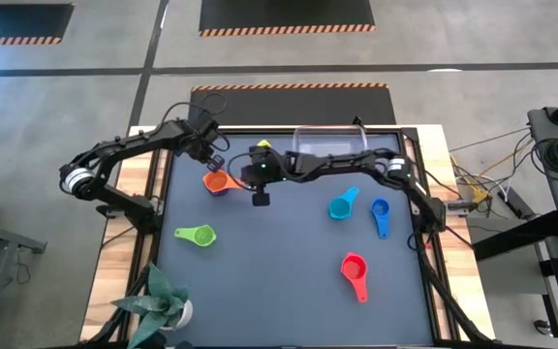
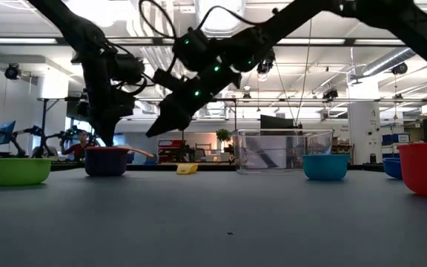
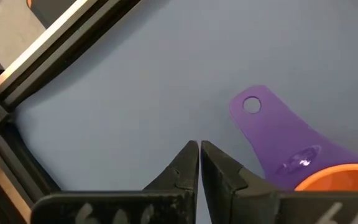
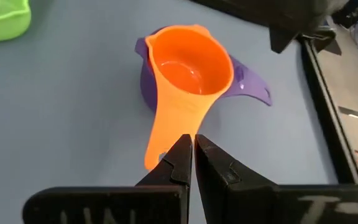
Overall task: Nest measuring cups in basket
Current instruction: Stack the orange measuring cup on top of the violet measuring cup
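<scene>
Measuring cups: orange cup point(image 4: 190, 65) sits nested inside purple cup point(image 4: 244, 81) on the tabletop point(image 1: 289, 252), left of centre; green cup point(image 1: 198, 235) nearer the front left; cyan cup point(image 1: 342, 206) and blue cup point(image 1: 380, 215) right of centre, just beside each other; red cup point(image 1: 355, 269) front right; yellow cup point(image 1: 263, 146) at the back, near the basket.
Basket: clear bin point(image 1: 329, 141) at the back edge of the tabletop, looks empty of cups, though its see-through walls make that hard to be sure of.
Right gripper point(image 4: 192, 147): jaws pressed together, holding nothing, hovering over the orange handle.
Left gripper point(image 3: 199, 151): jaws pressed together, empty, just beside the purple handle at the back left.
Step in hand: judged as picking up the orange-in-purple pair to carry to the basket, or adding another cup first.
How to do it well: spread the jaws before descending; pinch the flat handle across its width, lift level so the inner cup stays seated.
Others around: potted plant point(image 1: 163, 302) at the front left corner, well apart from the cups.
In the way: both arms crowd the same pair; the two handles point different ways, so one arm should back off.
</scene>
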Robot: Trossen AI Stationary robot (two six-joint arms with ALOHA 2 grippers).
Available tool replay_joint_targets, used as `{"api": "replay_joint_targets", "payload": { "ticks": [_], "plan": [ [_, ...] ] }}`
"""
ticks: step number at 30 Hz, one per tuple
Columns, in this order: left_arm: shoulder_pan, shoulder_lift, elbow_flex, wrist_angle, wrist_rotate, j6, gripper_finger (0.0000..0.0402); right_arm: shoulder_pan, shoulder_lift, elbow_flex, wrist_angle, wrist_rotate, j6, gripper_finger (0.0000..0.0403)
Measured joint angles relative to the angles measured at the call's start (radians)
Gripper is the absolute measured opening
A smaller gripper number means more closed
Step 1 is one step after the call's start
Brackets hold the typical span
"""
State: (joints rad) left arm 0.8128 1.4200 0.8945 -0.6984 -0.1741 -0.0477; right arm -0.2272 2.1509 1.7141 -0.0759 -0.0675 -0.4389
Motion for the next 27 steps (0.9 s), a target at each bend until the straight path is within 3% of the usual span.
{"api": "replay_joint_targets", "payload": {
  "ticks": [13,27],
  "plan": [
    [0.000,0.000,0.001,0.009,0.027,0.007,0.0000,0.000,0.106,0.133,-0.121,-0.145,0.016,0.0009],
    [0.000,0.000,-0.001,0.010,0.028,0.008,0.0000,0.016,0.103,0.207,-0.230,-0.146,0.003,0.0009]
  ]
}}
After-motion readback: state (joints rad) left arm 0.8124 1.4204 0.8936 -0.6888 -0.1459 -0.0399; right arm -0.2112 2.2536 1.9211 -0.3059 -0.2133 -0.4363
